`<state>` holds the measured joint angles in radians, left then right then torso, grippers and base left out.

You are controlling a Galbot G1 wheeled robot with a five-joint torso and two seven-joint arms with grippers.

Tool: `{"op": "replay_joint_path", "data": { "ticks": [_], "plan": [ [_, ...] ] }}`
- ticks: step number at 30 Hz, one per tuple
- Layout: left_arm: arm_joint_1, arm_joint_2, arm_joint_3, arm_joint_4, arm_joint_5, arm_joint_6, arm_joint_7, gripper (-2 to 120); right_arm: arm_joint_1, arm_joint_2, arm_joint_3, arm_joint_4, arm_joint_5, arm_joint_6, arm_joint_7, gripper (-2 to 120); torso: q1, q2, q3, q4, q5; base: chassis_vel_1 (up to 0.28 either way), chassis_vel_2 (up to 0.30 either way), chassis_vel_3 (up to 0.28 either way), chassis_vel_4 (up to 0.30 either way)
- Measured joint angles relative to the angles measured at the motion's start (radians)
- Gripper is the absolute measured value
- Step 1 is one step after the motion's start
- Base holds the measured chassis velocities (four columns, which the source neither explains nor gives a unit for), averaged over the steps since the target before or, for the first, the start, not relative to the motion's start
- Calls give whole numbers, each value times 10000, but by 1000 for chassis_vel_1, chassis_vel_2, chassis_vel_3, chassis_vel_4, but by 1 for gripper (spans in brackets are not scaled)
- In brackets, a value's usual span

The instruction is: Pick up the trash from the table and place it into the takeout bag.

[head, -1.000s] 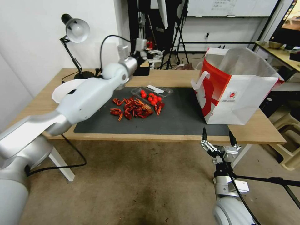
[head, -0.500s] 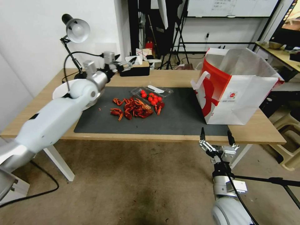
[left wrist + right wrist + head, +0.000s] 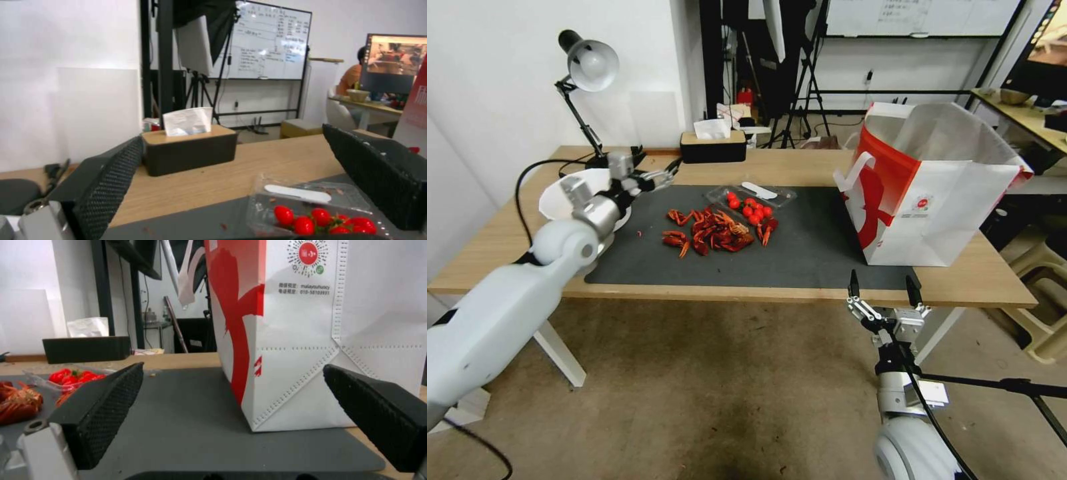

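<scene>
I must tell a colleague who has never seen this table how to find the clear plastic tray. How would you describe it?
Start at the dark grey mat on the wooden table, left of the big red-and-white takeout bag. Near the mat's far edge lies the clear plastic tray, just beyond the pile of red crayfish shells. It alone is transparent, holding small red tomatoes.

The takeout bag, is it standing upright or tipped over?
Upright. The takeout bag stands on its flat base on the table, mouth open upward.

White-grey arms, black cables, black textured jaws.
</scene>
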<state>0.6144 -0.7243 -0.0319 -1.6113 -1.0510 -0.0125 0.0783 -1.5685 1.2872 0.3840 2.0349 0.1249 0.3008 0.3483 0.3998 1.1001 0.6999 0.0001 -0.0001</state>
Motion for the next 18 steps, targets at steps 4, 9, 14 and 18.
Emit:
{"op": "replay_joint_path", "data": {
  "ticks": [4,9,14,18],
  "plan": [
    [683,105,-595,-319,122,-137,-64,100,14,0,-17,-22,6,-3,-8,100,0,0,0,-2,2,0,0,0,0],
    [1747,175,-1377,-764,422,-436,-215,100,16,19,-25,-31,8,-4,-15,100,1,0,0,-1,0,0,0,0,0],
    [3556,-223,-2850,-1589,1258,-601,-409,100,10,29,-31,-35,3,-4,-24,100,2,0,0,-2,0,0,0,0,0],
    [4425,-573,-3332,-2128,1813,-659,-533,100,-7,30,-30,-34,-10,-5,-34,100,1,0,-1,5,0,0,0,0,0]
  ]
}}
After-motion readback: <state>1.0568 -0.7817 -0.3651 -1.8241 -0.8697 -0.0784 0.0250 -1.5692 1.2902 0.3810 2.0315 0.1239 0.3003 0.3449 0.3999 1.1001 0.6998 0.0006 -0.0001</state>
